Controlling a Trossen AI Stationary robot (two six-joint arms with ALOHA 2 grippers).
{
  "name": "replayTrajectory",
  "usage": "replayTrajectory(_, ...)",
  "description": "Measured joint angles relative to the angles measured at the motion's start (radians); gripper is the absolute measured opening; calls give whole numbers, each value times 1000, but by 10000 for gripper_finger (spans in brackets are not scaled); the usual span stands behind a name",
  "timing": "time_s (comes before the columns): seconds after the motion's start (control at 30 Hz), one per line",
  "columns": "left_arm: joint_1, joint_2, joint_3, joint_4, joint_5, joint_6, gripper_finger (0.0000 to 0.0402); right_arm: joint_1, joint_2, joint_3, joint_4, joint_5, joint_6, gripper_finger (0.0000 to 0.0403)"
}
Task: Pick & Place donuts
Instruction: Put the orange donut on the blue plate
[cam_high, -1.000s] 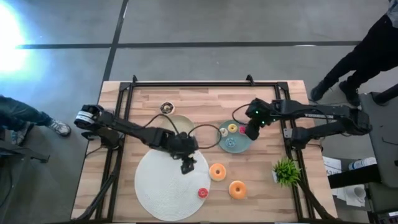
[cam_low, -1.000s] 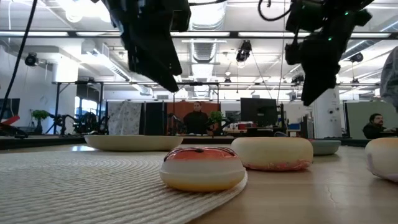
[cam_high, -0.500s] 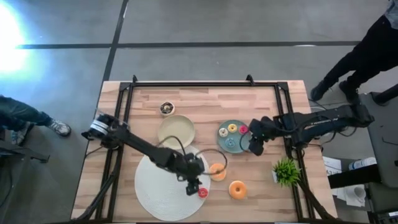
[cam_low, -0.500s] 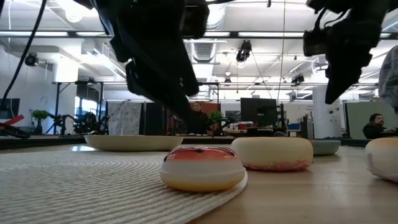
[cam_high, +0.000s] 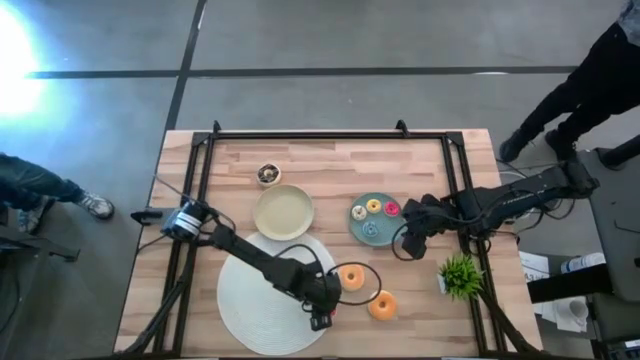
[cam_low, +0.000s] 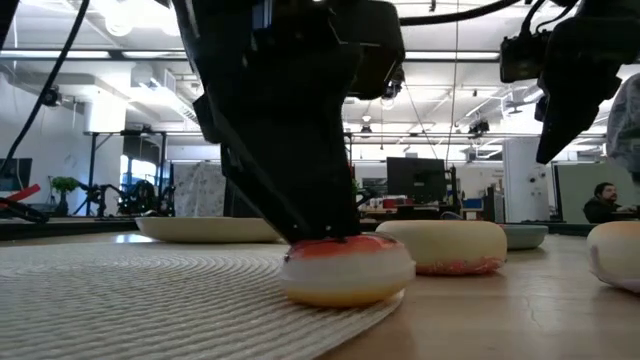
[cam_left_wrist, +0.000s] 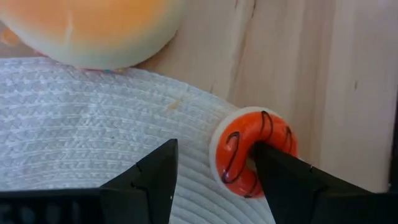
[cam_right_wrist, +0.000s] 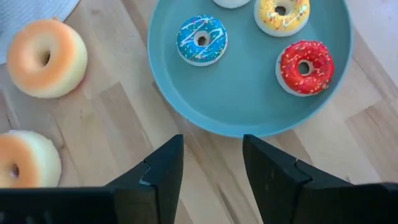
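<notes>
One second brought my left gripper down from mid-mat onto small red-iced donut at woven white mat's near-right edge; fingers astride, not clamped. Pick imminent. Right gripper part open, empty, withdrawn beside teal plate.

The left gripper has its fingers spread. One fingertip sits in the hole of the red donut on the white mat edge. An orange donut lies nearby.

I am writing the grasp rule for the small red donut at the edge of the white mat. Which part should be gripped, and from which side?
Grip the red donut through its ring: one finger in the centre hole, one outside the rim, coming from straight above. It lies flat on the white mat, hole up. The left gripper is placed so already.
</notes>
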Motion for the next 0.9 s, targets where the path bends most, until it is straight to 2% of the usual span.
replayTrajectory(0.13,2,1,-6,-2,-1,-1,149,0,0,0,0,3,0,157)
replayTrajectory(0.37,6,1,-2,-7,1,16,31,0,0,0,0,24,-4,157)
replayTrajectory(0.43,8,-5,3,-13,2,23,10,0,0,0,0,25,-12,157)
replayTrajectory(0.53,20,-36,10,-64,-23,46,6,0,-10,0,1,24,-19,157)
replayTrajectory(0.7,76,-124,17,-141,-170,155,1,-10,-39,-8,31,-5,68,157)
replayTrajectory(0.9,207,-182,14,-37,-309,309,1,-10,-112,-90,381,-102,207,157)
